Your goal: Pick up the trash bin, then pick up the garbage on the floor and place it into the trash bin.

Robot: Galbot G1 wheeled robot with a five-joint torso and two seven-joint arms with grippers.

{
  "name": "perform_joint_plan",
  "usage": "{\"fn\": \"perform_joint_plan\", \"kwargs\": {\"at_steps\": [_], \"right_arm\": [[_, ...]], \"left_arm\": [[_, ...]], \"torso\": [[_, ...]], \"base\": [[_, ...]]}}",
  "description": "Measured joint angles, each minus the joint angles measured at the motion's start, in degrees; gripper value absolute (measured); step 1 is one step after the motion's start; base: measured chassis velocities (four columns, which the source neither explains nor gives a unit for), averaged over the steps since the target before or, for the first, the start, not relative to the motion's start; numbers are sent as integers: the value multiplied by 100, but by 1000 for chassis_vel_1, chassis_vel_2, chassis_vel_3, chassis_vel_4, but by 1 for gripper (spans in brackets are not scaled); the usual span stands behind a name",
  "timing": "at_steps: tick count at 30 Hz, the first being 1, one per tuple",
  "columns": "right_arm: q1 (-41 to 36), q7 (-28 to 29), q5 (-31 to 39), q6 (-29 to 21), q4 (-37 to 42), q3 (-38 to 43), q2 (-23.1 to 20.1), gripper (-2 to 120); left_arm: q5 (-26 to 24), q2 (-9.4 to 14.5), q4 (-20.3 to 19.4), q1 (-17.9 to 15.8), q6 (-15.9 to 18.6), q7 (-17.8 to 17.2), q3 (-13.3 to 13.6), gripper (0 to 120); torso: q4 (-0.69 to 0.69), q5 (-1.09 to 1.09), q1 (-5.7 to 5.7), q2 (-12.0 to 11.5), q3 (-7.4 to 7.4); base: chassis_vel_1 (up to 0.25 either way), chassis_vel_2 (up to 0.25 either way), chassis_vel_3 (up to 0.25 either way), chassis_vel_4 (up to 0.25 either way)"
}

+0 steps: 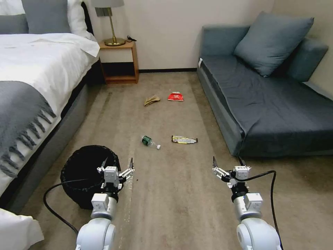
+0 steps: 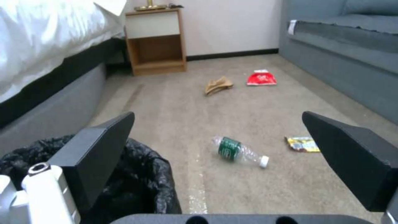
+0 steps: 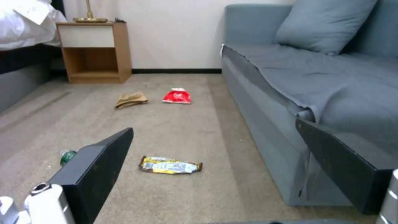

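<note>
The black, bag-lined trash bin point(image 1: 83, 170) stands on the carpet beside the bed, and its rim point(image 2: 141, 168) shows in the left wrist view. My left gripper point(image 1: 118, 165) hovers open over the bin's right rim, holding nothing. My right gripper point(image 1: 227, 163) hangs open above bare carpet near the sofa. The garbage lies ahead: a green bottle point(image 1: 150, 141) point(image 2: 238, 151), a yellow-and-dark wrapper point(image 1: 184, 140) point(image 3: 170, 165), a brown paper bag point(image 1: 152, 100) point(image 2: 217, 85) point(image 3: 131, 99) and a red packet point(image 1: 175, 96) point(image 2: 261, 78) point(image 3: 177, 95).
A bed point(image 1: 31, 86) runs along the left, a grey sofa point(image 1: 274, 104) along the right. A wooden nightstand point(image 1: 119, 62) with a lamp stands against the back wall. The carpet strip between bed and sofa is open floor.
</note>
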Motion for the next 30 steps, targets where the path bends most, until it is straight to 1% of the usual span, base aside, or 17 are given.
{"fn": "perform_joint_plan", "kwargs": {"at_steps": [21, 23, 24, 27, 28, 29, 30], "right_arm": [[-1, 4, 13, -8, 4, -5, -7, 100], [-35, 73, 192, -171, 158, -63, -85, 100], [-35, 73, 192, -171, 158, -63, -85, 100], [-126, 256, 653, -607, 564, -224, -303, 100], [-176, 362, 919, -854, 797, -312, -423, 100], [-176, 362, 919, -854, 797, -312, -423, 100], [-206, 423, 1070, -995, 930, -364, -495, 100]], "left_arm": [[-13, 0, -16, 10, 0, 0, -8, 100], [-188, 13, -225, 116, 64, -104, -123, 100], [-188, 13, -225, 116, 64, -104, -123, 100], [-602, 54, -715, 384, 243, -384, -412, 100], [-825, 77, -981, 523, 345, -541, -566, 100], [-825, 77, -981, 523, 345, -541, -566, 100], [-939, 87, -1115, 591, 392, -615, -645, 100]], "torso": [[0, 0, 0, 0, 0], [-1, -1, 0, 0, 0], [-1, -1, 0, 0, 0], [0, -1, 0, 0, 0], [1, 0, 0, 0, 0], [1, 0, 0, 0, 0], [1, 0, 0, 0, 0]], "base": [[0, 0, 0, 0], [0, 0, 0, 0], [0, 0, 0, 0], [0, 0, 0, 0], [0, 0, 0, 0], [0, 0, 0, 0], [0, 0, 0, 0]]}}
